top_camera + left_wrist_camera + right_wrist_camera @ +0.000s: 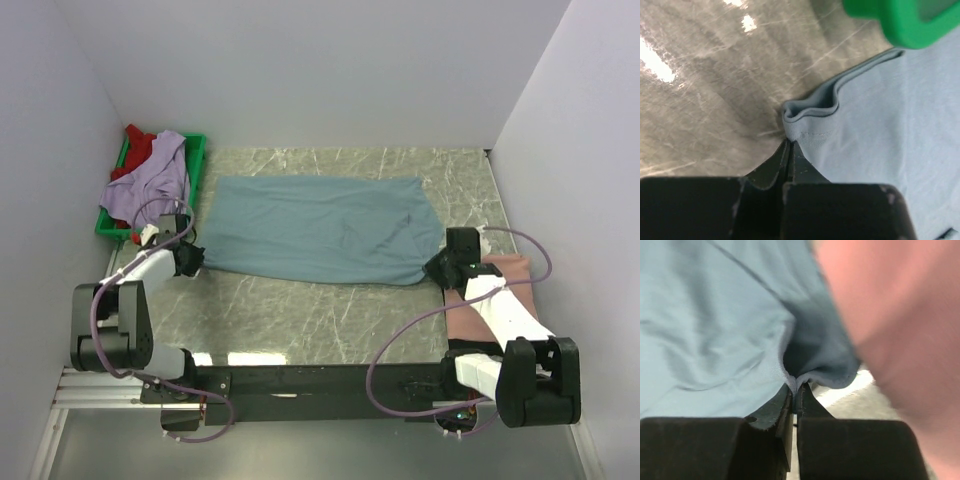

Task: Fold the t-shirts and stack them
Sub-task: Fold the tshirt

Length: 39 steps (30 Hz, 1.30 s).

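Observation:
The grey-blue t-shirt (318, 230) lies spread across the middle of the marble table. My left gripper (196, 262) is shut on its near left corner, seen pinched in the left wrist view (807, 117). My right gripper (436, 268) is shut on its near right corner, seen in the right wrist view (790, 371). The salmon pink t-shirt (500, 290) lies at the right under my right arm and shows blurred in the right wrist view (890, 315). The lavender t-shirt (150, 182) and red t-shirt (140, 148) lie heaped in the green tray (197, 152).
The green tray stands at the back left against the wall; its rim shows in the left wrist view (900, 22). White walls close in the table (300, 310) on the left, back and right. The black arm rail runs along the near edge.

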Motion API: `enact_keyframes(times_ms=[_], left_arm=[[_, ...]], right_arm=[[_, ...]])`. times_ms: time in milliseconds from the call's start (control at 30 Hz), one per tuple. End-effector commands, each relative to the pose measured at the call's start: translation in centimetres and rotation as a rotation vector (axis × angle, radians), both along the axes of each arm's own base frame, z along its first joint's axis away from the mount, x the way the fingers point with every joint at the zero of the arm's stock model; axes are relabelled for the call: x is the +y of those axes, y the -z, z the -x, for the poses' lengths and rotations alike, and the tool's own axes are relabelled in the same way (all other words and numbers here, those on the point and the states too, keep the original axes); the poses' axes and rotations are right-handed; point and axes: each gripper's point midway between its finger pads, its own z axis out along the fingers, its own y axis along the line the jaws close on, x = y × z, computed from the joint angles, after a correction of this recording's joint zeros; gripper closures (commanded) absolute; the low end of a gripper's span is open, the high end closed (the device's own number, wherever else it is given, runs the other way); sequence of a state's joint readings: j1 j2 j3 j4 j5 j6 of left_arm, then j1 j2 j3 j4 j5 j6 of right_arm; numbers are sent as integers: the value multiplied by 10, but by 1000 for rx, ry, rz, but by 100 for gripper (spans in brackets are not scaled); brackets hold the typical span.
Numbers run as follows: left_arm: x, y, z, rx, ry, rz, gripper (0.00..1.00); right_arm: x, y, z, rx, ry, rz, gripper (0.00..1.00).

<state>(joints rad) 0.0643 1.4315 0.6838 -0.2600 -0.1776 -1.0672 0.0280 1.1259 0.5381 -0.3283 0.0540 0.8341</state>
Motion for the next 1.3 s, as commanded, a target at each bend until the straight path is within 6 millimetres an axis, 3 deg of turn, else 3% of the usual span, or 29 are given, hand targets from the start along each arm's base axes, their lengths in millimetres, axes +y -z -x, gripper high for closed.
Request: enact_keyframes(times_ms=[0,100,233,467,500,567,600,633,700,733,800,867,900,967,1000,1067,1100,1133,1167,1200,1233,1267], left_arm=[[7,-51,-16,-108,4,-47,99],[12,-96,-15,-196,11,-83,99],[18,-156,-7,-321,16,-124,99],[12,-250,22,-537,38,-141,100],[11,-276,28,-609,40,-145,99],[6,-303,36,-669,52,-140,99],[6,-315,38,-695,56,-141,100],[4,-342,42,-750,59,-144,99],[2,-365,44,-786,71,-146,100],[1,-392,48,-845,71,-151,100],[-1,-422,49,-904,78,-149,100],[-3,-440,47,-941,84,-144,99],[-4,-451,41,-966,88,-142,99],[-4,-459,33,-983,92,-138,99],[-3,-456,20,-968,93,-134,99],[-4,-464,6,-995,101,-133,99],[-3,-459,-11,-980,104,-128,99],[-3,-464,-21,-1007,108,-128,99],[-3,-454,-41,-986,115,-115,99],[-3,-455,-51,-994,120,-114,99],[-2,-453,-63,-993,120,-112,99],[-2,-447,-87,-994,130,-103,100]], right_arm=[[-4,-59,-31,-153,-27,34,100],[-1,-92,-30,-213,-59,36,100],[2,-150,-30,-320,-90,37,100],[2,-242,-2,-505,-121,70,100],[2,-265,5,-543,-123,76,100],[1,-291,14,-590,-128,90,100],[0,-316,22,-635,-128,95,100],[1,-327,25,-654,-131,99,100],[0,-347,30,-693,-130,106,100],[0,-366,33,-733,-131,110,100],[0,-391,37,-786,-132,118,100],[4,-400,30,-800,-155,114,100],[4,-414,29,-835,-157,116,100],[8,-421,17,-846,-173,108,100],[9,-435,11,-895,-176,109,100],[13,-438,-10,-903,-194,96,100],[14,-449,-20,-946,-193,94,100],[15,-443,-40,-925,-198,87,100],[17,-444,-52,-930,-203,83,100],[20,-455,-64,-972,-215,78,100],[22,-446,-88,-949,-224,67,100],[24,-446,-100,-955,-236,63,100]])
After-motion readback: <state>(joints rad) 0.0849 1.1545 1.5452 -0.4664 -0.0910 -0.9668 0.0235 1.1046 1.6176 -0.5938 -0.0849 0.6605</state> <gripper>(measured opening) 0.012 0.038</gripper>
